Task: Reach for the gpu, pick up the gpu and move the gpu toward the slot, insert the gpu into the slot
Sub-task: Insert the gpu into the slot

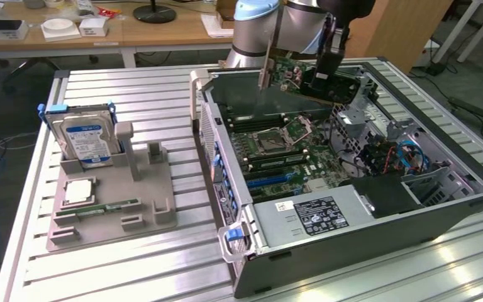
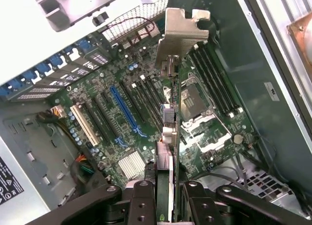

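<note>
The gpu (image 1: 290,74), a green card with a silver end bracket, hangs tilted above the rear of the open computer case (image 1: 443,207). My gripper (image 1: 324,77) is shut on it, one finger on each face. In the wrist view the gpu (image 2: 166,132) is seen edge-on, bracket (image 2: 180,32) farthest from the camera, running out from between my gripper (image 2: 165,198) fingers. It hovers over the motherboard, apart from it. A long blue slot (image 2: 124,110) lies on the board beside the card's line. This blue slot (image 1: 266,180) sits lower on the board in the exterior view.
A grey fixture (image 1: 145,217) on the exterior view's left holds a blue-labelled hard drive (image 1: 86,135), a square chip (image 1: 80,190) and a memory stick (image 1: 99,207). Inside the case are a power supply (image 1: 317,217), drive cage with cables (image 1: 401,157), CPU socket (image 2: 195,103) and RAM slots (image 2: 217,81).
</note>
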Available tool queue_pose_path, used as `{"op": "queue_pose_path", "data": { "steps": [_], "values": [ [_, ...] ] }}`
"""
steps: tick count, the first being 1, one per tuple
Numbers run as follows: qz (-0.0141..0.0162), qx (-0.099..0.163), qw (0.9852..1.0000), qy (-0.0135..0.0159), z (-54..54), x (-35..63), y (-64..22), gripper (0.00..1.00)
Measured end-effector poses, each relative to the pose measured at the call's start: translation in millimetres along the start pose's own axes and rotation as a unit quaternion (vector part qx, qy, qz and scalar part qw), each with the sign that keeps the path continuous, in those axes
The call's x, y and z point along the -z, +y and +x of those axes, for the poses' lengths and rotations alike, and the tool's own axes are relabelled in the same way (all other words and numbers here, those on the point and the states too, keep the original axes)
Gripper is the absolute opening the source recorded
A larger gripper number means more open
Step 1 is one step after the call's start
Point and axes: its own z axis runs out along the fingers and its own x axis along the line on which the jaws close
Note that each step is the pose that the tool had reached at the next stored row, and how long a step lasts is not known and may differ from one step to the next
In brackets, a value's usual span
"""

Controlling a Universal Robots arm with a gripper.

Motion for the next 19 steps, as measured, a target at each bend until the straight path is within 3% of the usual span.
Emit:
{"op": "queue_pose_path", "data": {
  "steps": [10, 19],
  "values": [
    [-0.0020, 0.055, 0.9985, -0.0012, 0.0, -0.2, 0.0, 0.27],
    [-0.0041, 0.113, 0.9936, -0.0024, 0.0, -0.3, 0.0, 0.27]
  ]
}}
